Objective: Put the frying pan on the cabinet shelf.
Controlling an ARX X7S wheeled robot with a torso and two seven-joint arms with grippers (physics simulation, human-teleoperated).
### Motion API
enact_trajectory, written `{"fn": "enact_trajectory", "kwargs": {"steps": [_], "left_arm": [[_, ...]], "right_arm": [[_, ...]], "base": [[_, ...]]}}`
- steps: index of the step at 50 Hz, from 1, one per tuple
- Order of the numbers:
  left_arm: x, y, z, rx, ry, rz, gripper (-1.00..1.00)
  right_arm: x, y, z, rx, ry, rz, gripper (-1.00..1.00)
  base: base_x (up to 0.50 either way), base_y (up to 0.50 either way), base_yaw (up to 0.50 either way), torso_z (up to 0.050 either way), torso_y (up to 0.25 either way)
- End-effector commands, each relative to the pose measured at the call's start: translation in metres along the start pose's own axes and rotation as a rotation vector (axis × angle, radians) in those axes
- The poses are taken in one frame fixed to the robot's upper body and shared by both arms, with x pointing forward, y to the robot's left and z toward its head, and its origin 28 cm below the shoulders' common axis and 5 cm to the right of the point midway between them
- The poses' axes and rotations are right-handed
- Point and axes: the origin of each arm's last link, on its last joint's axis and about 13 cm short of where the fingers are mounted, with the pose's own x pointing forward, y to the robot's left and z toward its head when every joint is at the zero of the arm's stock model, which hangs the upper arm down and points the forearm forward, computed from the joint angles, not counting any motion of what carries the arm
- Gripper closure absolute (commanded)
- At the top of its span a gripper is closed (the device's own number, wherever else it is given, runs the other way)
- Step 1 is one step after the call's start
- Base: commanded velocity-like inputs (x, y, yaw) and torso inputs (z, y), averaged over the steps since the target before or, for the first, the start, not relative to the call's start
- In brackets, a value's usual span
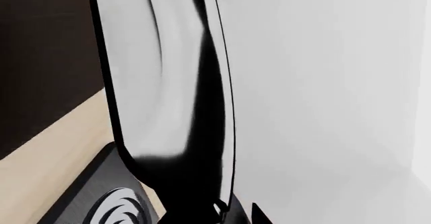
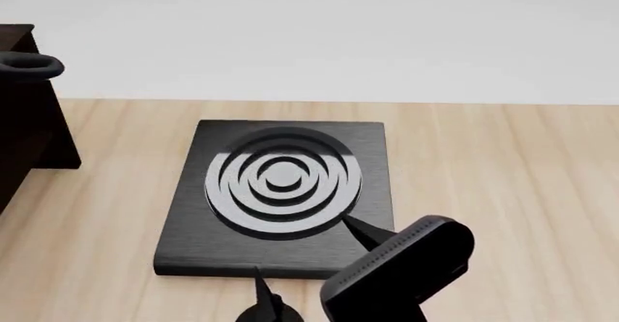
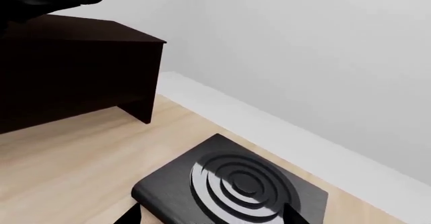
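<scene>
Frying pan (image 1: 168,82) is hanging close in front of the left wrist camera – grip not visible, can't tell. Right gripper (image 2: 304,260) is hovering spread open, empty, over the burner plate (image 2: 280,199). Cabinet (image 3: 74,67) is sitting well apart.

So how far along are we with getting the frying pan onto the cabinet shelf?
Done: the burner plate has no pan on it. In hand: the frying pan fills the left wrist view, apparently held by the left gripper, near the cabinet. Left: setting it down there and releasing. The right gripper hangs open, empty.
</scene>
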Motion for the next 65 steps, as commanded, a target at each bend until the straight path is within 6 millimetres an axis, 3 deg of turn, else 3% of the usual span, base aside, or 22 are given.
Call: {"fn": "enact_trajectory", "kwargs": {"steps": [1,29,50,60,61,65], "left_arm": [[-0.008,0.011,0.006,-0.083,-0.004,-0.077,1.0],[-0.011,0.052,0.003,-0.137,-0.026,-0.025,1.0],[-0.012,0.063,0.0,-0.142,-0.025,-0.006,1.0],[-0.015,0.059,-0.002,-0.128,-0.013,-0.021,1.0],[-0.015,0.06,-0.002,-0.124,-0.011,-0.023,-1.0],[-0.015,0.063,-0.003,-0.12,-0.012,-0.02,-1.0]], "right_arm": [[-0.001,0.001,0.002,-0.012,0.006,-0.012,-1.0],[-0.003,0.004,-0.002,-0.008,0.016,-0.009,-1.0],[-0.003,0.005,-0.004,-0.005,0.02,-0.009,-1.0],[-0.004,0.006,-0.005,-0.001,0.024,-0.003,-1.0],[-0.004,0.006,-0.005,-0.002,0.025,-0.005,-1.0],[-0.004,0.006,-0.006,-0.001,0.024,-0.006,-1.0]], "base": [[0.0,0.0,0.0,0.0,0.0],[0.0,0.0,0.0,0.0,0.001],[0.0,0.0,0.0,0.0,0.0],[0.0,0.0,0.0,0.0,0.0],[0.0,0.0,0.0,0.0,0.0],[0.0,0.0,0.0,0.0,0.0]]}}
